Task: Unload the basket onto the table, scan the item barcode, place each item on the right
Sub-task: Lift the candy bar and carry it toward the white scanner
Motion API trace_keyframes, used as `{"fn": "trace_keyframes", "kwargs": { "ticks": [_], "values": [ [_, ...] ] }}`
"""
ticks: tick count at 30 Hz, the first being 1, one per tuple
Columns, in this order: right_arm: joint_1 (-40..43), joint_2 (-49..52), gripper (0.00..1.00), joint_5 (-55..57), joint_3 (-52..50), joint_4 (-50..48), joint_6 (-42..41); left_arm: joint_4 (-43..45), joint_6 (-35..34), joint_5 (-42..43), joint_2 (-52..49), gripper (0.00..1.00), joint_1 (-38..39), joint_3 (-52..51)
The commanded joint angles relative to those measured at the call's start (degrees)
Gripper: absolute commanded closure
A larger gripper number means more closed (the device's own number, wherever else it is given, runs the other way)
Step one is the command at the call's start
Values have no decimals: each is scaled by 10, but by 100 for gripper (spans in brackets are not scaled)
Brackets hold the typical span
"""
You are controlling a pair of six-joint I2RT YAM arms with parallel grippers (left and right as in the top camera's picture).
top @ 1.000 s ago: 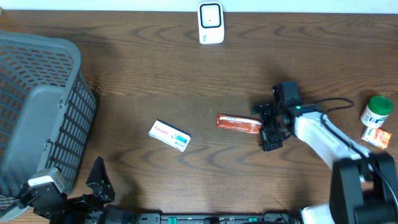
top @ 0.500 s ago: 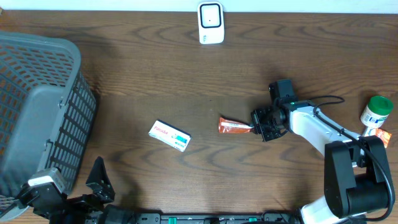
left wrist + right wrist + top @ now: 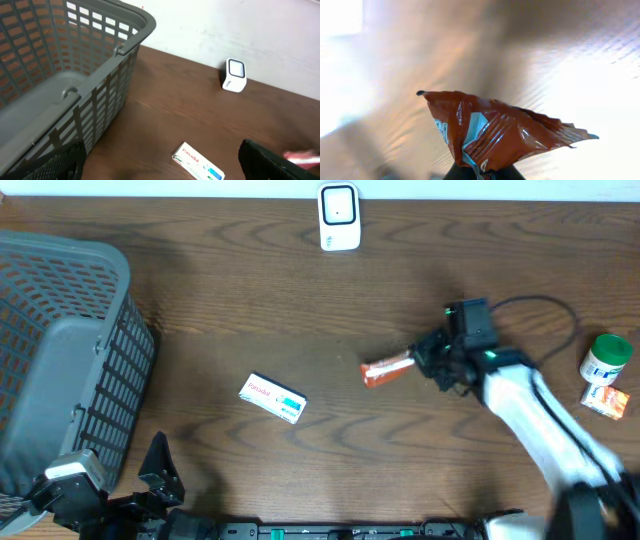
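The item is a red-brown snack wrapper [image 3: 387,368], lifted off the table and tilted, its right end pinched in my right gripper [image 3: 422,361], which is shut on it. In the right wrist view the crinkled wrapper [image 3: 495,130] fans out above the closed jaws of the right gripper [image 3: 482,175]; no barcode shows on it. The white scanner [image 3: 339,217] stands at the table's back edge, also visible as the scanner [image 3: 235,75] in the left wrist view. My left gripper [image 3: 160,170] hangs wide open and empty at the front left.
A grey mesh basket [image 3: 60,360] fills the left side. A white Panadol box [image 3: 272,397] lies mid-table. A green-capped bottle [image 3: 606,360] and a small orange packet [image 3: 606,401] sit at the far right.
My right gripper went from open to shut on the wrapper's right end and raised it, shifting it a little back and right. The left arm has not moved.
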State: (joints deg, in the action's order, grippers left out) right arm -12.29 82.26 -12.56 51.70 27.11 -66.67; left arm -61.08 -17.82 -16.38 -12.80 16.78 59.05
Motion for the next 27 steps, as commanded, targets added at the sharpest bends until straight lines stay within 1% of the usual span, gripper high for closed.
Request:
{"fn": "trace_keyframes", "kwargs": {
  "ticks": [1,5,9,24,25,27],
  "values": [
    [-22,-108,98,44,18,56,-11,2,-1,3,0,3,0,0],
    [-43,-189,98,137,18,160,-59,2,-1,3,0,3,0,0],
    [-57,-230,98,152,18,209,-72,2,-1,3,0,3,0,0],
    [-128,-235,98,137,18,210,-82,2,-1,3,0,3,0,0],
    [-132,-235,99,138,18,207,-77,2,-1,3,0,3,0,0],
    [-141,-233,98,152,18,172,-24,2,-1,3,0,3,0,0]
  ]
}}
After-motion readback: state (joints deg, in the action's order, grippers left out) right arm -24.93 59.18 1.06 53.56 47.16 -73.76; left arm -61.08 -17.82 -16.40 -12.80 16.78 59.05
